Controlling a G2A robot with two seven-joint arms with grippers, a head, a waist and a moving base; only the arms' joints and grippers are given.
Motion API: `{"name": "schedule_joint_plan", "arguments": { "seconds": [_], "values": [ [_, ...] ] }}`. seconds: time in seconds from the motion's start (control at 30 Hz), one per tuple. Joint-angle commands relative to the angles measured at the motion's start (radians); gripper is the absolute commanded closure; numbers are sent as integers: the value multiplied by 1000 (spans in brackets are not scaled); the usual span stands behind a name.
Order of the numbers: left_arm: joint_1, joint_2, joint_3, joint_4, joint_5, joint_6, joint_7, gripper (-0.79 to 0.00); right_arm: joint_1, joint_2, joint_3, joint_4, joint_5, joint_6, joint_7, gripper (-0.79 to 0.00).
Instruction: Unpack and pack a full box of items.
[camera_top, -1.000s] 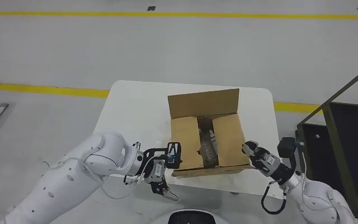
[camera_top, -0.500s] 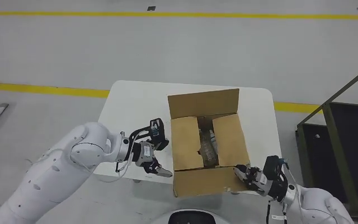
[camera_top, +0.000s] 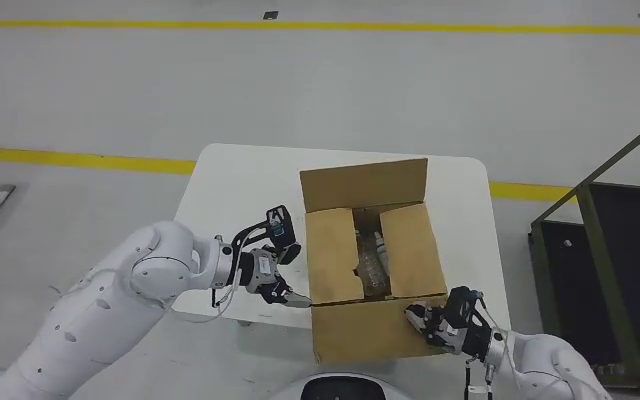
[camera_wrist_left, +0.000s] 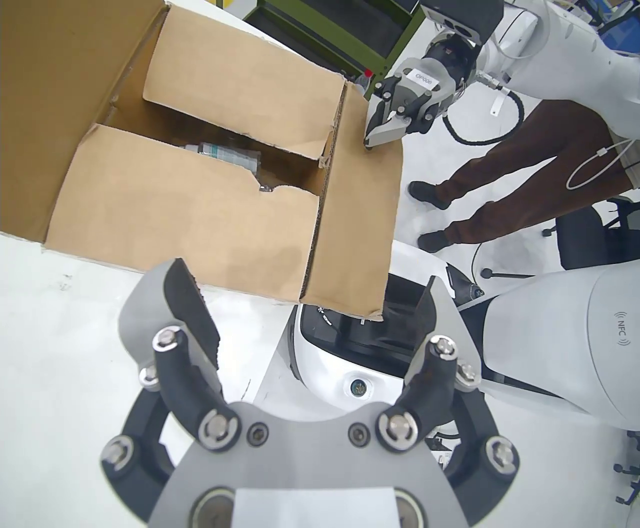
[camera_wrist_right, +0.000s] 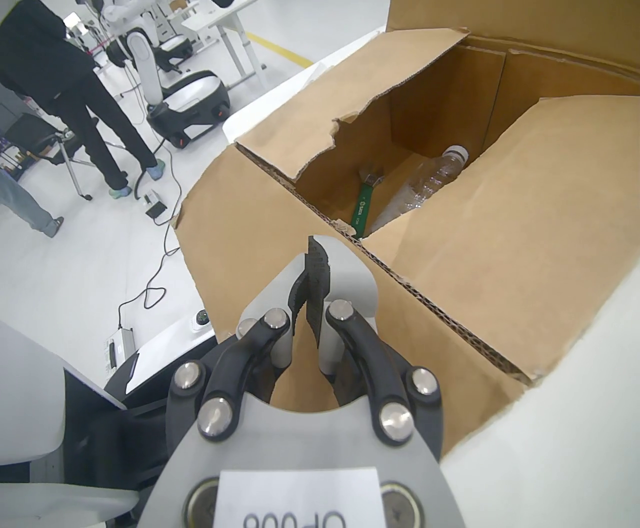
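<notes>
- The floor (camera_top: 120, 90) was pale grey with yellow lines painted across it, and a dark green metal rack (camera_top: 590, 250) stood off the table's right end.
- A white table (camera_top: 240, 180) carried the one cardboard box (camera_top: 365, 185), which sat towards the near edge.
- The box's back flap stood up. Its two side flaps (camera_top: 332, 255) were folded inward over the opening with a gap between them.
- The front flap (camera_top: 365, 330) was folded outward and hung past the near edge of the table.
- The right gripper (camera_top: 418, 322) was at the right end of the front flap. In the right wrist view its fingers (camera_wrist_right: 315, 260) were shut over the flap's upper face, with nothing between the pads. The left wrist view showed its closed fingertips on or just over the same flap, not gripping it.
- The left gripper (camera_top: 290, 297) hung just beside the box's near left corner, above the table edge. Its fingers (camera_wrist_left: 305, 285) were spread wide with nothing between them, and whether a fingertip touched the cardboard could not be told.
- A clear plastic bottle (camera_wrist_right: 425, 187) lay on its side inside the box, seen through the gap between the side flaps (camera_top: 372, 265).
- A wrench with a green handle (camera_wrist_right: 364, 200) lay on the box floor just beside the bottle.
</notes>
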Motion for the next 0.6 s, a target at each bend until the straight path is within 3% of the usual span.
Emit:
{"name": "schedule_joint_plan", "arguments": {
  "seconds": [0.0, 0.17, 0.37, 0.57],
  "values": [
    [0, 0, 0, 0, 0, 0, 0, -785, 7, 0, -6, 3, 11, -5, -23, 0],
    [0, 0, 0, 0, 0, 0, 0, -785, -16, 1, 60, -13, 156, -22, -159, 0],
    [0, 0, 0, 0, 0, 0, 0, -785, -47, -5, 188, 20, 271, 156, -306, 0],
    [0, 0, 0, 0, 0, 0, 0, -785, -12, -13, 163, 88, 169, 346, -320, 0]
  ]
}}
